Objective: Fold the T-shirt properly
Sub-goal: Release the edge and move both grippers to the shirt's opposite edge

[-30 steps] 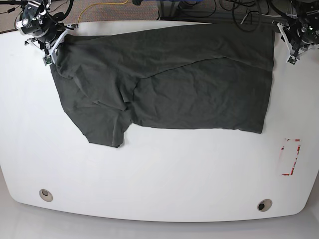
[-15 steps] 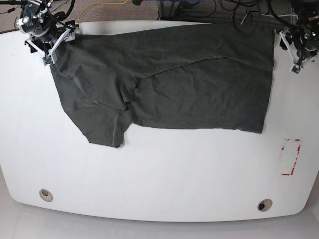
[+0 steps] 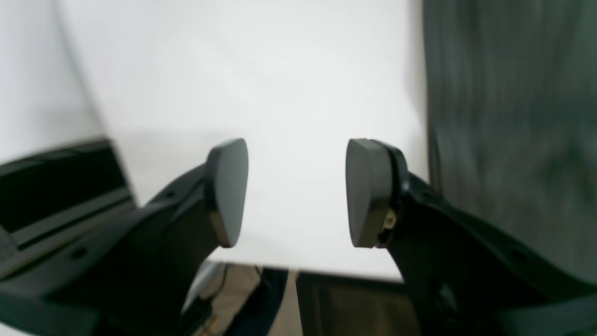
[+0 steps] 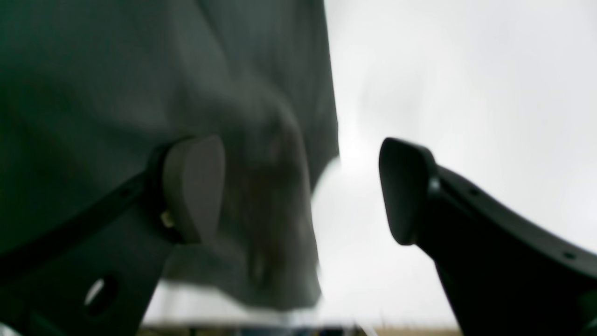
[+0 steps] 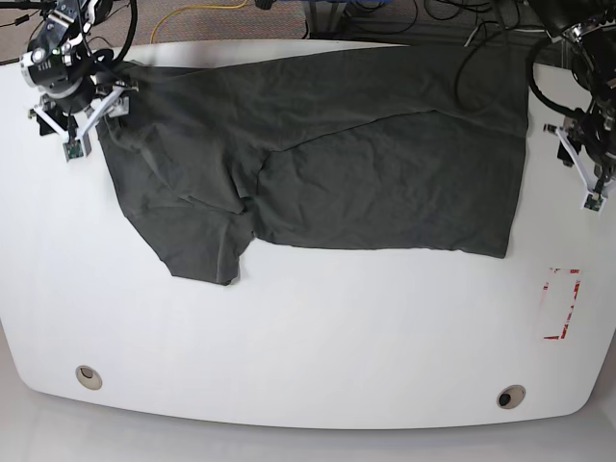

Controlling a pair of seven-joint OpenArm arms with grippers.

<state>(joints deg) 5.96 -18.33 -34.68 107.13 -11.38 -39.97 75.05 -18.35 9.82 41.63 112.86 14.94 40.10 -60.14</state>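
Note:
The dark charcoal T-shirt (image 5: 318,164) lies spread on the white table (image 5: 308,327), with one layer folded over across its middle and a sleeve pointing to the front left. My right gripper (image 5: 77,135) is open at the shirt's far left corner. In the right wrist view (image 4: 303,191) one finger is over the shirt (image 4: 140,70) and the other over bare table. My left gripper (image 5: 582,178) is open over bare table, just right of the shirt's right edge. In the left wrist view (image 3: 296,191) the shirt (image 3: 508,116) lies beside it. Both grippers are empty.
A red-and-white marker (image 5: 561,304) lies on the table at the front right. Two round holes (image 5: 89,376) (image 5: 510,396) sit near the front edge. Cables run behind the table's back edge (image 5: 318,40).
My left gripper has moved from the back right corner forward along the shirt's right edge. My right gripper has shifted slightly left and forward. The shirt has not moved.

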